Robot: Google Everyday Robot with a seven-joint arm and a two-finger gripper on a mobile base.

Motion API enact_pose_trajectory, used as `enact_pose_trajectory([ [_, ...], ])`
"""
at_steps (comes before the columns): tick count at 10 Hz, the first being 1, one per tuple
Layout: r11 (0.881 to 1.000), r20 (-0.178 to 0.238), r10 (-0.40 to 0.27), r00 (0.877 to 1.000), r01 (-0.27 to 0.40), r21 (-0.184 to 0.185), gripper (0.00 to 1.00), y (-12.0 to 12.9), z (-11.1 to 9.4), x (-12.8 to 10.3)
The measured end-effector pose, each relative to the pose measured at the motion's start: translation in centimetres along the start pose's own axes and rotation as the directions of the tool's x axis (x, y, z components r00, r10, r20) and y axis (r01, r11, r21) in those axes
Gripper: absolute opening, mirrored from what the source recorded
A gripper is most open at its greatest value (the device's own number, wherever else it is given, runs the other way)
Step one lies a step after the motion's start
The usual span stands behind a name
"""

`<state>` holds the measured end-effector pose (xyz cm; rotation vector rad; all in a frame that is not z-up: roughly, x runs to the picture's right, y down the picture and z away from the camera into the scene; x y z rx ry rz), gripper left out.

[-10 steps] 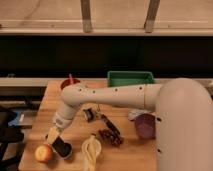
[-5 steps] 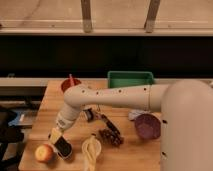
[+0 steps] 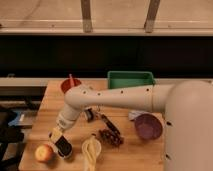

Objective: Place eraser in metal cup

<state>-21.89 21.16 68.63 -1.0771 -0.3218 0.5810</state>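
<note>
My gripper [image 3: 56, 135] is low over the front left of the wooden table [image 3: 50, 107], at the end of the white arm that reaches in from the right. Right below and to the right of it is a black block, the eraser [image 3: 63, 145]. The eraser's lower end meets a pale shiny rim that looks like the metal cup [image 3: 67, 154]. I cannot tell whether the eraser is inside the cup or only against it. The gripper touches or nearly touches the eraser's top. A red-yellow apple [image 3: 44, 152] lies just left of them.
A banana [image 3: 91, 150], dark grapes [image 3: 110, 137] and a dark-handled utensil [image 3: 107, 122] lie to the right. A small dark round metal piece [image 3: 89, 115] sits under the arm. An orange bowl [image 3: 70, 84], green bin [image 3: 130, 80] and purple bowl [image 3: 147, 126] stand further off.
The gripper has opened and shifted slightly sideways, at about the same height. The eraser, cup and apple have stayed in place.
</note>
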Motion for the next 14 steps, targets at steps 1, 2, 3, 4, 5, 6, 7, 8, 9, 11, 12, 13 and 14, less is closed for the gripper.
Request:
enact_pose_trajectory([
  [1,1.0,0.004,-0.004,1.0,0.004,0.007,0.8,0.02,-0.12,0.0],
  [2,1.0,0.01,-0.007,1.0,0.007,0.012,0.8,0.05,-0.24,0.0],
  [3,1.0,0.017,-0.011,1.0,0.011,0.018,0.8,0.07,-0.38,0.01],
  [4,1.0,0.025,-0.014,1.0,0.013,0.026,0.8,0.1,-0.56,0.01],
  [5,0.999,0.035,-0.012,0.999,0.011,0.039,0.8,0.1,-0.86,0.0],
  [6,0.999,0.036,-0.01,0.999,0.009,0.039,0.8,0.03,-0.89,0.06],
  [7,0.999,0.036,-0.012,0.999,0.01,0.039,0.8,0.09,-0.87,0.01],
  [8,0.999,0.035,-0.013,0.999,0.012,0.038,0.8,0.14,-0.81,-0.03],
  [9,0.999,0.035,-0.012,0.999,0.011,0.039,0.8,0.11,-0.85,0.0],
  [11,0.999,0.035,-0.013,0.999,0.012,0.038,0.8,0.14,-0.81,-0.02],
  [12,0.999,0.035,-0.013,0.999,0.012,0.038,0.8,0.14,-0.8,-0.02],
  [13,0.999,0.035,-0.013,0.999,0.011,0.039,0.8,0.13,-0.83,-0.02],
  [14,0.999,0.035,-0.013,0.999,0.011,0.038,0.8,0.14,-0.8,-0.01],
])
